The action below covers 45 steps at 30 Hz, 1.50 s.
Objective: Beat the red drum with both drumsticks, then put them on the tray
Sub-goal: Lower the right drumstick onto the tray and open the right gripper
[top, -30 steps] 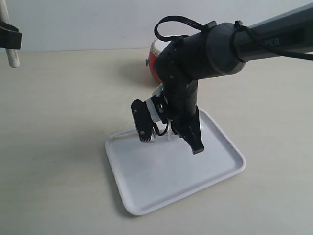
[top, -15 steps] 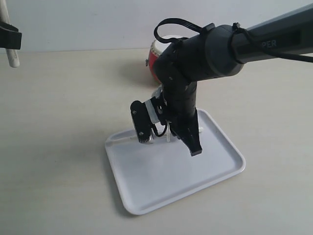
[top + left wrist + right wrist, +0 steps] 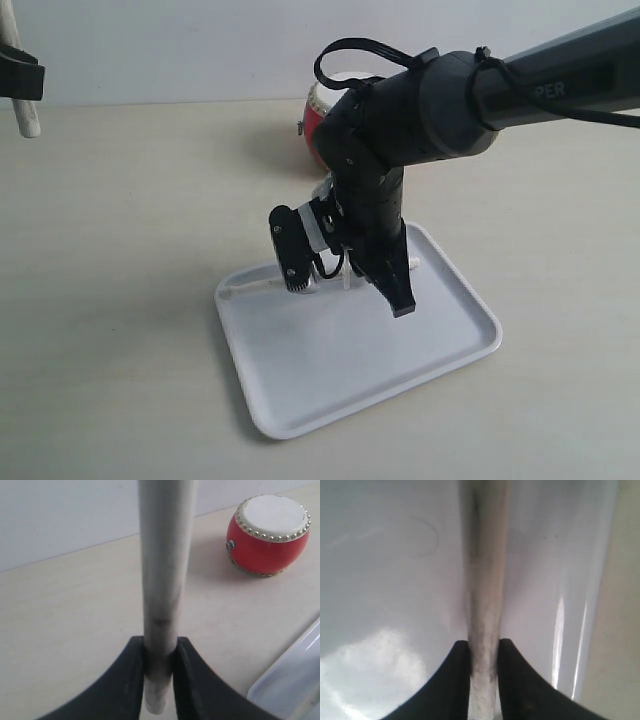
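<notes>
The red drum (image 3: 267, 535) stands on the table, half hidden behind my right arm in the exterior view (image 3: 316, 128). My right gripper (image 3: 484, 647) is shut on one pale drumstick (image 3: 484, 580) and holds it low over the far part of the white tray (image 3: 350, 370). The stick's free end (image 3: 255, 283) shows near the tray's far left rim. My left gripper (image 3: 160, 645) hangs high at the far left (image 3: 15, 75). It is shut on the other drumstick (image 3: 165, 555), whose end pokes out below it (image 3: 28, 120).
A pale wall runs behind the beige table (image 3: 120, 250). The right arm's bulky black wrist (image 3: 400, 110) hangs above the tray's far side. A corner of the tray (image 3: 295, 680) shows in the left wrist view.
My right gripper has hardly moved over the tray with its drumstick. The left arm has not moved.
</notes>
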Each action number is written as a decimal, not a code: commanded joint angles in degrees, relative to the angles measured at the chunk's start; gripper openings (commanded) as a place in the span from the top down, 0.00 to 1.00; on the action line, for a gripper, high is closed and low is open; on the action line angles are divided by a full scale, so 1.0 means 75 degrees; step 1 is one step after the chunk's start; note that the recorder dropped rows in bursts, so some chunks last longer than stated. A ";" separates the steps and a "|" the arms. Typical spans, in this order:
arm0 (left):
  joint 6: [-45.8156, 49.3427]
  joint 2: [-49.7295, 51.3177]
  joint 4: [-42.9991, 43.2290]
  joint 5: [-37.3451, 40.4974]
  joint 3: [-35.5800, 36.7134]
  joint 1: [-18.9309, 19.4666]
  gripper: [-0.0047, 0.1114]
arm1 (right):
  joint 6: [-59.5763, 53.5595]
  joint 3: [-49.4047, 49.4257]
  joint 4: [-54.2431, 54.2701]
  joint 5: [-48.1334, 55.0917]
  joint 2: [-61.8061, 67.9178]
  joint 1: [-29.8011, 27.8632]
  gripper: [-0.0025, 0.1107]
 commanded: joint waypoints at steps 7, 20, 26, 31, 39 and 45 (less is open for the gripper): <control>-0.0046 -0.0061 -0.0092 -0.0144 0.0016 0.0014 0.96 | 0.0209 0.0011 -0.0197 0.0043 0.0019 0.0010 0.89; -0.0046 0.0067 -0.0091 -0.0144 0.0016 0.0014 0.96 | 0.0209 0.0011 -0.0463 0.0207 0.0019 0.0010 0.89; -0.0046 0.0065 -0.0104 -0.0144 0.0016 0.0014 0.96 | 0.0284 0.0011 -0.0783 0.0331 0.0019 0.0010 0.89; -0.0046 0.0065 -0.0104 -0.0144 0.0016 0.0014 0.96 | 0.0384 0.0011 -0.0856 0.0356 0.0019 0.0010 0.89; -0.0046 0.0065 -0.0138 -0.0144 0.0016 0.0014 0.96 | 0.0398 0.0011 -0.0729 0.0356 0.0019 0.0010 0.85; -0.0046 0.0065 -0.0175 -0.0144 0.0016 0.0014 0.96 | 0.0542 0.0011 -0.0729 0.0322 0.0019 0.0010 0.70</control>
